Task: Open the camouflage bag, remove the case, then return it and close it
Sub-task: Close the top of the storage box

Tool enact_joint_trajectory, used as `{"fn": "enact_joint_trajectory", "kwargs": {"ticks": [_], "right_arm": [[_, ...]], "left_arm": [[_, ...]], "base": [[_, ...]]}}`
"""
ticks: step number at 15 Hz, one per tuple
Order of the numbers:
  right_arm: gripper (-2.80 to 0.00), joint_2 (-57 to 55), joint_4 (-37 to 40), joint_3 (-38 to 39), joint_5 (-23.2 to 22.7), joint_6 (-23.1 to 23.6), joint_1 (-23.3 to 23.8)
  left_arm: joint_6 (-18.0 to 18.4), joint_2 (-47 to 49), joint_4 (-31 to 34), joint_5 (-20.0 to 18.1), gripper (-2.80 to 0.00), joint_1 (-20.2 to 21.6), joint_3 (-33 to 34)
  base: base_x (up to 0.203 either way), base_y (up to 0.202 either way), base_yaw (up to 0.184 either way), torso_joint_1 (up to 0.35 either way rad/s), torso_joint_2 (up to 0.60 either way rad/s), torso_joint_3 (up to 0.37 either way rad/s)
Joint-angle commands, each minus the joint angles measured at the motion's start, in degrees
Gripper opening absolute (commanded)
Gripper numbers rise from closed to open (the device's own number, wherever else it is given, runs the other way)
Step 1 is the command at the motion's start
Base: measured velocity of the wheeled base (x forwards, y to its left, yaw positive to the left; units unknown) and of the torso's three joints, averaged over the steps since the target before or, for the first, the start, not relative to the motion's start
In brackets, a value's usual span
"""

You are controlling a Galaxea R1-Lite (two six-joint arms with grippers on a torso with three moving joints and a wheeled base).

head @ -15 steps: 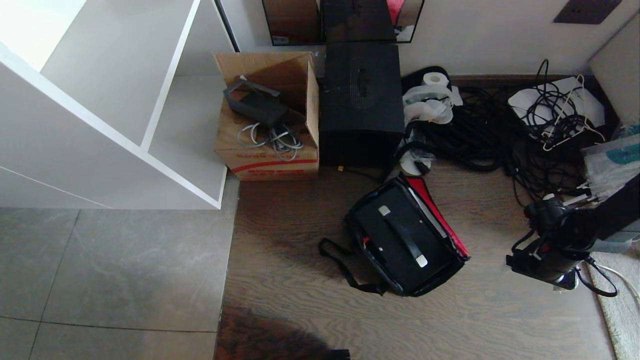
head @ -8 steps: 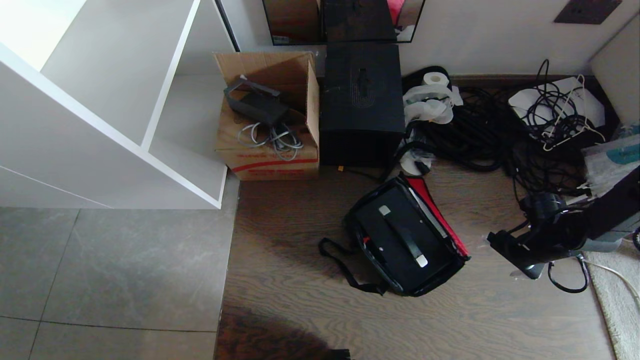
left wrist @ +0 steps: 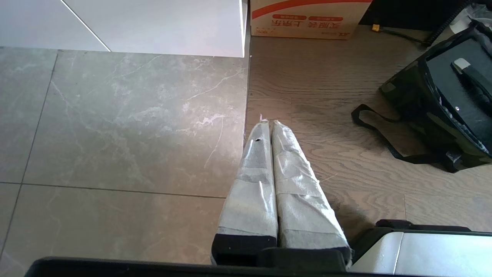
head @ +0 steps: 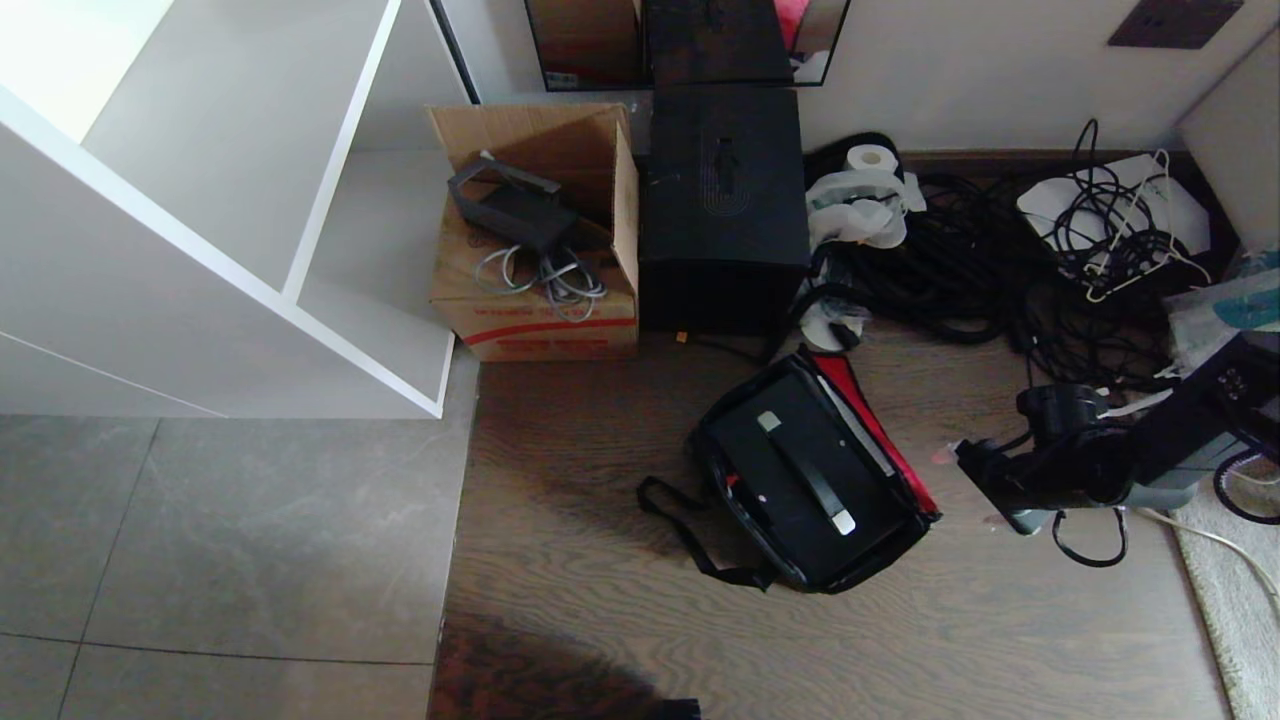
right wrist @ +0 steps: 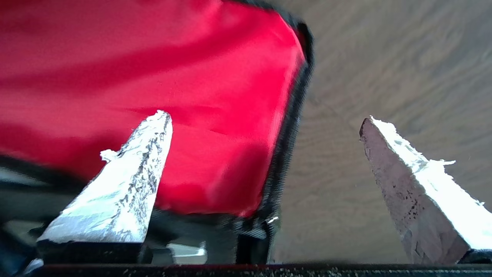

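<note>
1. Daylight enters from the upper left of the head view; the white shelf unit (head: 200, 200) there is washed almost to blank at its corner.
2. The wooden floor (head: 600, 600) is dim; a soft dark shadow lies left of the camouflage bag (head: 810, 470), and another along the lower edge.
3. The head view is sharp in the middle; straight edges bow slightly near the borders.
4. The left wrist view is evenly lit and crisp; pale sheen shows on the grey tiles (left wrist: 115, 115).
5. The right wrist view is smeared; the red lining (right wrist: 153, 77) is blurred, with floor grain streaked; the taped fingers (right wrist: 127, 192) catch bright light.
</note>
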State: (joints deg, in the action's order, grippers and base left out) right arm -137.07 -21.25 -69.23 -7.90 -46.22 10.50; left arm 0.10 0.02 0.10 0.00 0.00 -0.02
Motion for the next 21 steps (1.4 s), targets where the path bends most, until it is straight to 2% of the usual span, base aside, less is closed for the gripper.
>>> {"fn": "enact_joint_trajectory", "kwargs": {"ticks": [1, 4, 6, 10, 14, 18, 19, 21], "right_arm": [[0.0, -2.17, -0.11, -0.56, -0.19, -0.7, -0.4], [0.0, -3.3, -0.64, -2.23, -0.38, -5.89, -1.26], [0.0, -4.17, -0.73, -3.18, -0.43, -6.7, -2.05], [0.0, -5.35, -0.76, -4.33, -2.36, -6.62, -2.06], [0.0, -6.3, -0.81, -4.53, -4.72, -4.66, -2.15], [0.0, -7.68, -0.81, -6.45, -4.76, -3.89, -2.16], [-2.8, -7.94, -0.86, -6.79, -4.61, -3.33, -2.27], [-2.8, -8.03, -0.81, -6.78, -4.41, -1.62, -2.59]], "left_arm": [[-0.01, -0.02, -0.01, 0.0, -2.8, 0.0, -0.04], [-0.01, -0.02, -0.01, 0.0, -2.8, 0.0, 0.0], [-0.01, -0.02, -0.01, 0.0, -2.8, 0.0, -0.04], [-0.01, -0.02, -0.01, 0.0, -2.8, 0.0, 0.02], [-0.01, -0.02, -0.01, 0.0, -2.8, 0.0, -0.04], [-0.01, -0.02, -0.01, 0.0, -2.8, 0.0, 0.02], [-0.01, -0.02, -0.01, 0.0, -2.8, 0.0, 0.02], [-0.01, -0.02, -0.01, 0.0, -2.8, 0.0, 0.02]], "base": [[0.0, 0.0, 0.0, 0.0, 0.0, 0.0], [0.0, 0.0, 0.0, 0.0, 0.0, 0.0], [0.0, 0.0, 0.0, 0.0, 0.0, 0.0], [0.0, 0.0, 0.0, 0.0, 0.0, 0.0], [0.0, 0.0, 0.0, 0.0, 0.0, 0.0], [0.0, 0.0, 0.0, 0.0, 0.0, 0.0], [0.0, 0.0, 0.0, 0.0, 0.0, 0.0], [0.0, 0.0, 0.0, 0.0, 0.0, 0.0]]}}
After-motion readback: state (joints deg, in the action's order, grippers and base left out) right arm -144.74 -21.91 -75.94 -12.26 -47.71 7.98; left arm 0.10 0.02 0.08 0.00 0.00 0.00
